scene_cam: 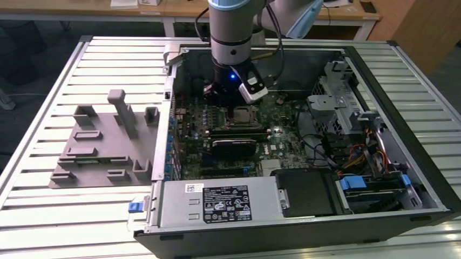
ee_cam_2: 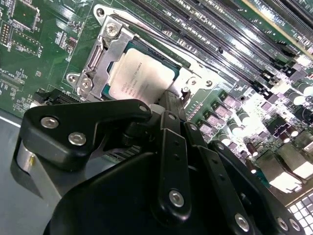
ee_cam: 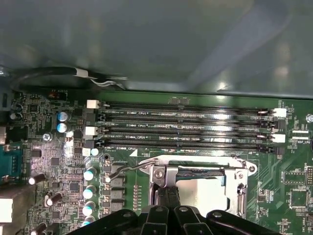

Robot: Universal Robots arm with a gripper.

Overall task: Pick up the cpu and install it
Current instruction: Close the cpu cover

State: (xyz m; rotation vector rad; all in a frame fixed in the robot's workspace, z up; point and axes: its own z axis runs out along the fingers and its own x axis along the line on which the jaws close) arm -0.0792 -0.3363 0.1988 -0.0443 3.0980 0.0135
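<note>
Biggest, a ribbed table (scene_cam: 43, 216). Holds an open computer box (scene_cam: 288, 232) and, at the exterior view's left, a grey tray (scene_cam: 101, 143). Inside the box, a green board (scene_cam: 284, 143). Reaching down into it, the robot arm (scene_cam: 234, 32). Hangs its claw (ee_cam_2: 170, 98) low over a metal frame (ee_cam_2: 98, 58). Fingers pressed together. Smallest, the chip (ee_cam_2: 139, 73): sits in that frame, silver top up, claw just beside its edge.

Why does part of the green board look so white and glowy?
In the second wrist view, glare whitens part of the motherboard near the cpu, which gleams pale; in the first wrist view, the case wall shows soft reflections; in the exterior view, a blue light glows on the arm.
</note>
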